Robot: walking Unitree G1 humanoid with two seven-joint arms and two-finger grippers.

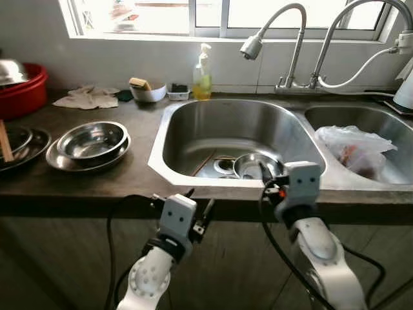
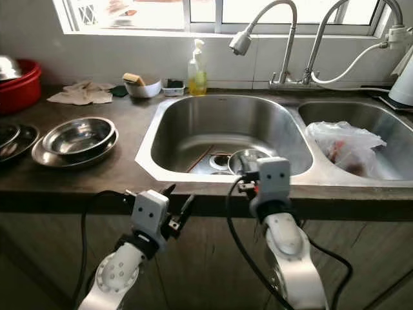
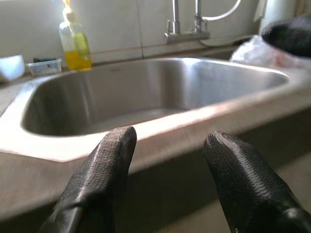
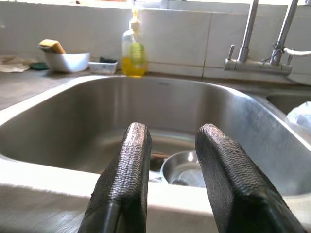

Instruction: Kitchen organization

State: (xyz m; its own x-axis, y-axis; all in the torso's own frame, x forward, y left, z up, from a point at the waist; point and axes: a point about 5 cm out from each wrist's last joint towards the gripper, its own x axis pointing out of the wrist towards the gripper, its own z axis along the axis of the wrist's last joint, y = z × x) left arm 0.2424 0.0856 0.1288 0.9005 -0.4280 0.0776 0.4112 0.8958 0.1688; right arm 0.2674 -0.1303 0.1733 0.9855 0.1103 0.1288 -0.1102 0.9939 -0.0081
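A: Entry. Robot stands at the dark stone counter (image 1: 129,181), facing the left basin of the stainless double sink (image 1: 193,129). The small round steel bowl (image 1: 253,166) lies in that basin near the drain, upright, clear of the front wall.

B: Grippers?

A: The right gripper (image 4: 170,160) is level with the sink's front rim, aimed over it at the bowl. Fingers parted by a narrow gap, nothing between them. The left gripper (image 3: 167,145) is lower, in front of the counter edge and left of the right one, fingers spread wider, also empty.

B: How will the bowl handle?

A: My judgement: thin steel, light, rigid, no risk of breaking. Smooth and probably wet, so slippery. Pinch the rim, one finger inside and one outside, on the near side. A grasp across the whole bowl looks too wide for that opening.

B: Where might it go?

A: Likely the stacked steel bowl and plate (image 1: 90,143) on the counter left of the sink. Just a guess.

B: Other items?

A: Yellow soap bottle (image 1: 202,76) behind the basin, crumpled clear plastic bag (image 1: 355,145) in the right basin, red plastic tub (image 1: 22,90) far left.
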